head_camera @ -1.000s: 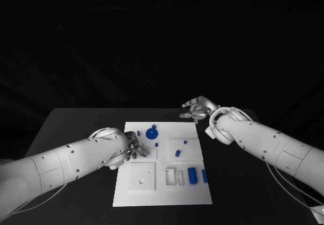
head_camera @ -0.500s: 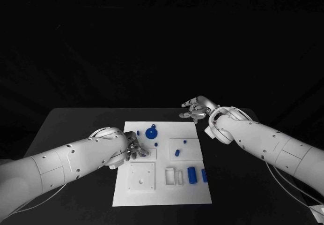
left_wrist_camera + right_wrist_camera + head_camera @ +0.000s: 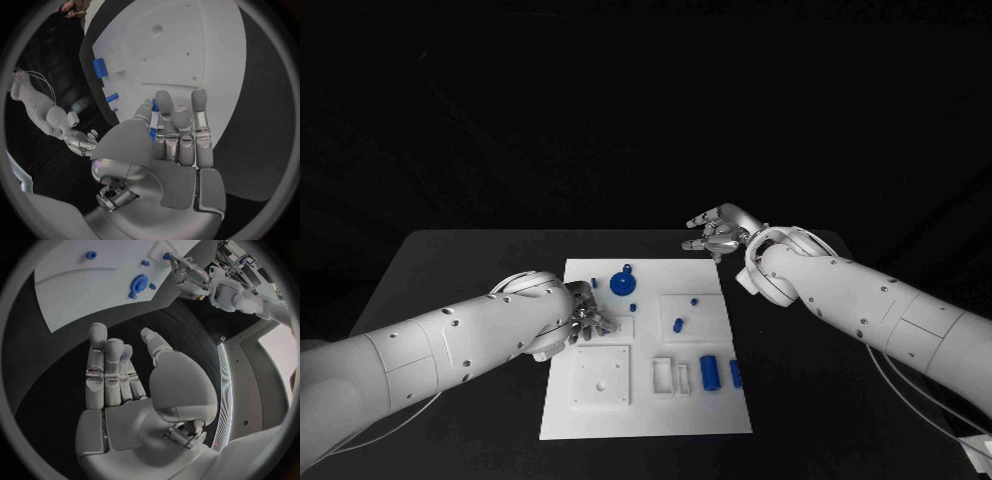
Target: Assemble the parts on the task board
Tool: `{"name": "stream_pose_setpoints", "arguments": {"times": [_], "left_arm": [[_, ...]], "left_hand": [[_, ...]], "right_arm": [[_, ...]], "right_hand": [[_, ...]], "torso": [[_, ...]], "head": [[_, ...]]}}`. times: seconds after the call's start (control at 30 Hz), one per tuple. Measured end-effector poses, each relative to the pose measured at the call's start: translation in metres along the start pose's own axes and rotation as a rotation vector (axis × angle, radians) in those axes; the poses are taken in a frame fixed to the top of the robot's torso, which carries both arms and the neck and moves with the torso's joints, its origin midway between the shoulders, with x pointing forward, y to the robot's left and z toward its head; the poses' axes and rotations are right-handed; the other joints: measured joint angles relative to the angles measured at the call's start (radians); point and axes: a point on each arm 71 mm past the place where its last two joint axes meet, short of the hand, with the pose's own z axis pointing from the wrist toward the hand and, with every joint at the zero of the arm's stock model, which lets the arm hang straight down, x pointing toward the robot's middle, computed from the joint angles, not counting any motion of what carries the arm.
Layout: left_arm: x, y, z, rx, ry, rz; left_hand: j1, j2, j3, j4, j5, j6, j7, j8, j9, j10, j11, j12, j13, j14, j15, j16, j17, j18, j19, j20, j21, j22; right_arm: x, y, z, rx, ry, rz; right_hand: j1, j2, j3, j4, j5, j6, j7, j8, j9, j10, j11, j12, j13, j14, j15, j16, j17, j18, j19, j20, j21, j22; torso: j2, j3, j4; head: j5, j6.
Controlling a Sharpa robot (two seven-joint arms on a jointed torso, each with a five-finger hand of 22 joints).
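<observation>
Task board (image 3: 646, 345) sits mid-table, and nothing's really budged in the last second. My left hand (image 3: 583, 322) still pinches a small blue part (image 3: 153, 120) over its left edge, so no insertion yet. Right hand (image 3: 718, 232) keeps hovering past the far corner, fingers apart, holding nothing.

You have a black desk (image 3: 473, 270) under everything, its matte top reaching out to both sides in the head view and its far edge meeting a dark backdrop. In the right wrist view, a thin pale strip (image 3: 223, 385) curves along the desk's edge, with a grey panel (image 3: 250, 390) beyond it.
</observation>
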Motion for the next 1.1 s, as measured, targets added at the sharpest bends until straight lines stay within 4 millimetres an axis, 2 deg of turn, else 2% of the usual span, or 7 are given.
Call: {"name": "stream_pose_setpoints", "arguments": {"times": [0.23, 0.47, 0.6, 0.87, 1.1], "left_arm": [[0.0002, -0.0004, 0.0001, 0.004, 0.002, -0.004], [0.0001, -0.0001, 0.0004, 0.008, 0.003, -0.009], [0.0002, -0.0003, 0.0005, 0.011, 0.004, -0.012], [0.0005, -0.0003, 0.0005, 0.016, 0.004, -0.017], [0.0009, 0.0002, 0.0000, 0.021, 0.005, -0.021]], "left_hand": [[0.016, 0.015, 0.009, -0.014, 0.017, 0.002, 0.002, 0.000, 0.000, 0.000, 0.000, 0.000, -0.001, 0.000, 0.000, 0.000, 0.001, 0.000, 0.000, 0.000, 0.000, 0.000], [0.022, 0.023, 0.018, -0.027, 0.018, 0.003, 0.004, -0.004, 0.006, 0.000, 0.000, 0.000, -0.002, 0.000, 0.000, 0.000, 0.001, 0.000, 0.000, 0.000, 0.000, 0.000], [0.021, 0.032, 0.024, -0.038, 0.036, 0.005, 0.005, -0.004, 0.006, 0.000, 0.000, 0.000, -0.003, 0.000, 0.000, 0.000, 0.001, 0.000, 0.000, 0.000, 0.004, 0.000], [0.012, 0.041, 0.016, -0.046, 0.158, 0.001, 0.002, -0.004, 0.009, 0.000, 0.000, 0.000, -0.005, 0.005, -0.001, 0.000, 0.002, 0.000, 0.000, 0.000, 0.011, 0.000], [-0.005, 0.058, 0.014, -0.047, 0.219, 0.001, 0.002, -0.004, 0.012, 0.000, 0.000, 0.003, -0.010, 0.009, 0.002, 0.001, 0.004, 0.000, -0.001, 0.000, 0.016, 0.000]], "right_arm": [[0.0001, -0.0001, 0.0000, 0.000, 0.000, 0.000], [0.0000, -0.0005, -0.0001, 0.001, 0.000, 0.000], [0.0000, -0.0006, -0.0002, 0.001, 0.000, 0.000], [0.0009, -0.0013, -0.0003, 0.003, 0.002, 0.000], [0.0017, -0.0021, -0.0004, 0.005, 0.004, 0.000]], "right_hand": [[-0.004, -0.004, -0.003, 0.003, 0.000, 0.000, 0.000, 0.000, 0.000, 0.000, 0.000, 0.000, 0.000, 0.000, 0.000, 0.000, 0.000, 0.000, 0.000, 0.000, 0.000, -0.001], [-0.004, -0.004, -0.002, 0.003, 0.000, 0.000, 0.000, 0.000, 0.000, 0.000, 0.000, 0.000, 0.000, 0.000, 0.000, 0.000, 0.000, 0.000, 0.000, 0.000, 0.000, -0.001], [-0.004, -0.004, -0.002, 0.003, 0.000, 0.000, 0.000, 0.000, 0.000, 0.000, 0.000, 0.000, 0.000, 0.000, 0.000, 0.000, 0.000, 0.000, 0.000, 0.000, 0.000, -0.001], [-0.004, -0.004, 0.000, 0.005, 0.004, 0.000, 0.000, 0.000, 0.000, 0.000, 0.000, 0.000, 0.000, 0.000, 0.000, 0.000, 0.000, 0.000, 0.000, 0.000, 0.000, -0.001], [-0.004, -0.004, 0.000, 0.005, 0.004, 0.001, -0.001, 0.000, 0.000, 0.000, 0.000, 0.000, 0.000, 0.000, 0.000, 0.000, 0.000, 0.000, 0.000, 0.000, 0.000, -0.001]], "torso": [[0.000, -0.0002, -0.0001], [0.000, -0.0004, -0.0002], [0.000, -0.0003, -0.0001], [0.000, -0.0005, -0.0002], [0.000, -0.0003, -0.0007]], "head": [[0.000, 0.000], [-0.001, -0.001], [-0.001, -0.001], [-0.001, -0.001], [-0.001, -0.001]]}}
